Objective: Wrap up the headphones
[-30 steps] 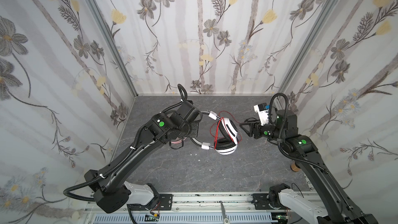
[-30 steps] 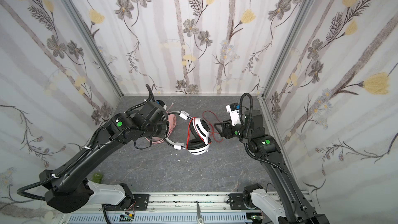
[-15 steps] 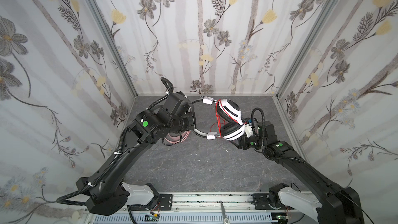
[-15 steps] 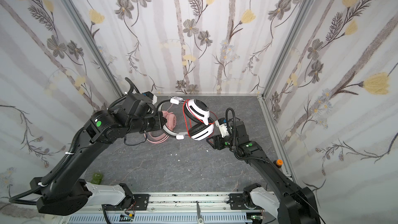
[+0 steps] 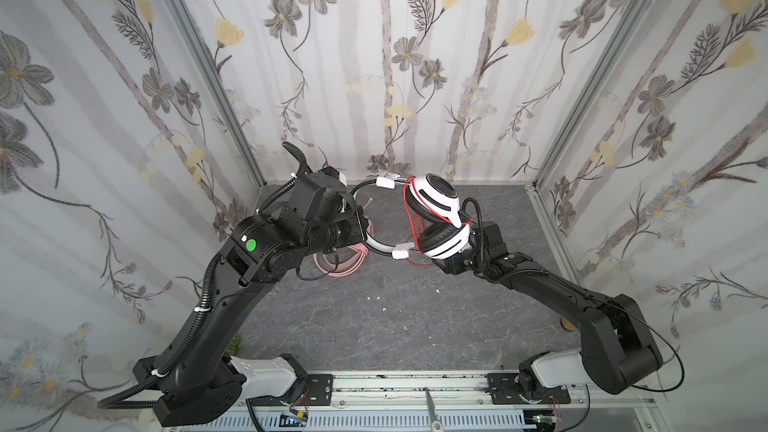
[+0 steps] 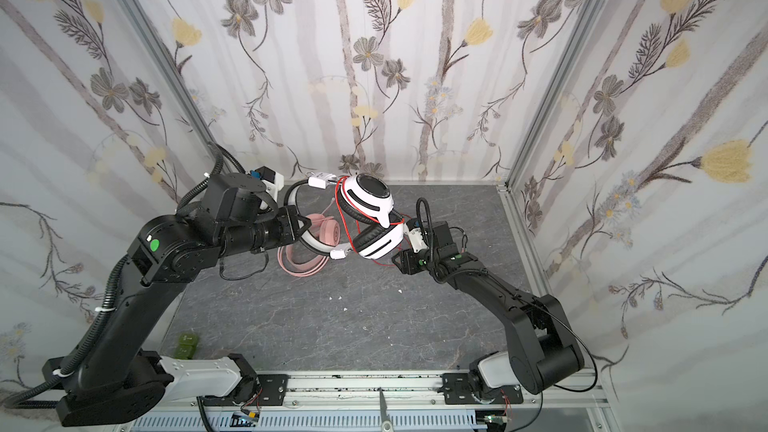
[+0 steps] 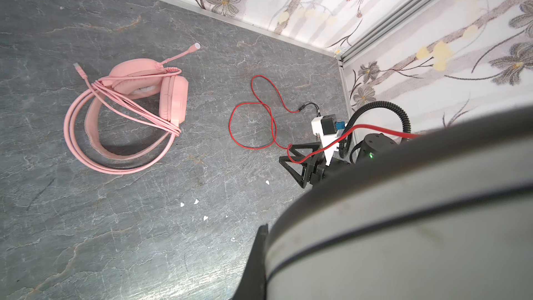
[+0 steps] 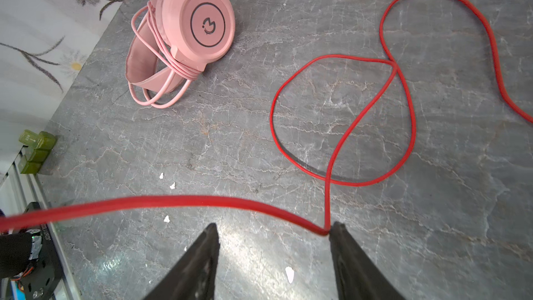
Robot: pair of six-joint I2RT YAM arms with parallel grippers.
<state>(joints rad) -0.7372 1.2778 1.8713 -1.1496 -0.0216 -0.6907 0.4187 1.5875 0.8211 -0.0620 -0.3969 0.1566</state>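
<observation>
While red cord point(image 8: 173, 202) is unpinched, slip-off is risked.
Clamped tight in left gripper point(image 6: 303, 228): white headset point(image 5: 436, 197); cord only draped across open right gripper point(image 8: 274, 226).

surface: grey marble-veined tabletop point(image 5: 374, 326) | back left: pink over-ear headset point(image 7: 173, 99) lying on it, pink cord wound round it | right of that, apart: loose loop of thin red cord point(image 8: 271, 119) | centre: small white scraps point(image 7: 182, 204) | near-left edge: green plastic blocks point(image 6: 187, 344)
</observation>
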